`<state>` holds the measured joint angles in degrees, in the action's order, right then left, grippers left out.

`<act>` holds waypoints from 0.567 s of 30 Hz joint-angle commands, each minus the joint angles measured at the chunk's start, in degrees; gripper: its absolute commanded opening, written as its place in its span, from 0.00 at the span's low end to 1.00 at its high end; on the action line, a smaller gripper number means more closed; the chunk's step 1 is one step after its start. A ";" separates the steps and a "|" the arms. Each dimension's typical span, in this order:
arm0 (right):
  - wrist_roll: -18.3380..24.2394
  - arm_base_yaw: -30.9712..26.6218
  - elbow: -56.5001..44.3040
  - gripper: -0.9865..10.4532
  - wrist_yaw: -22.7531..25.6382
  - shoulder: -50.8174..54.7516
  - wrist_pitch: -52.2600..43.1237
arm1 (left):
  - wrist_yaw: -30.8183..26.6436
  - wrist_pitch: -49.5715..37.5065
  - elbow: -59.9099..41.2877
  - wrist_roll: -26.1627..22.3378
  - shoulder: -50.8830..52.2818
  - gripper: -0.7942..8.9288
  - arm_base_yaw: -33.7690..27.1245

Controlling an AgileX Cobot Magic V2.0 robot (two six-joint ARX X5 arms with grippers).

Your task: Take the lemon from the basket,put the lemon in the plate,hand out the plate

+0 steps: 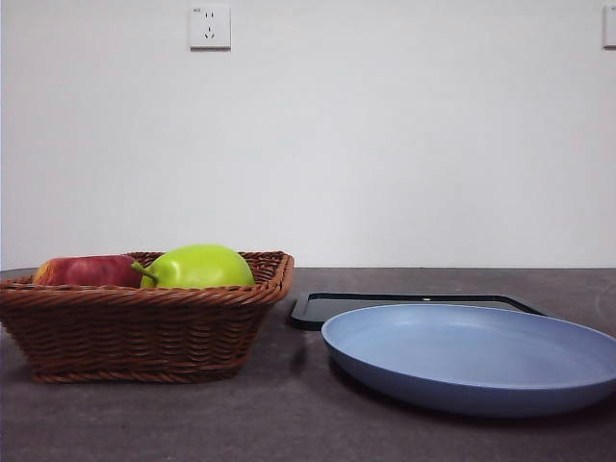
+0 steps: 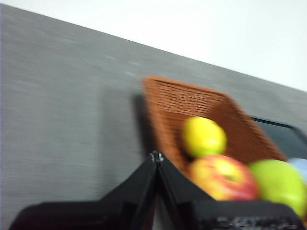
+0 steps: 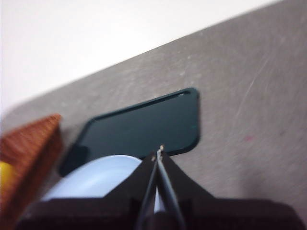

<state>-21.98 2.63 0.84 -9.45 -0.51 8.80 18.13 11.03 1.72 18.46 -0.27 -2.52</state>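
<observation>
Lemon is being kept in the basket, left on the bench, behind the red fruit. Plate is lying empty, right. Both arms' fingers are being held together. Pick not yet begun; left gripper must be opened and lowered.

Behind my worktable, a dark grey surface with a fine woven-looking grain, I face a plain white wall. 1 white wall socket sits high on it; a 2nd white fitting is cut by the frame edge. Lighting is even and soft.
</observation>
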 commanded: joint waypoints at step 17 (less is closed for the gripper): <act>-5.44 0.04 16.46 0.09 -6.97 -13.66 8.04 | 6.69 4.61 14.27 6.95 -11.10 0.09 -0.11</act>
<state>-28.97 2.63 15.92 -16.47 -13.17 16.88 24.36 16.10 15.09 26.55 -10.57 -2.50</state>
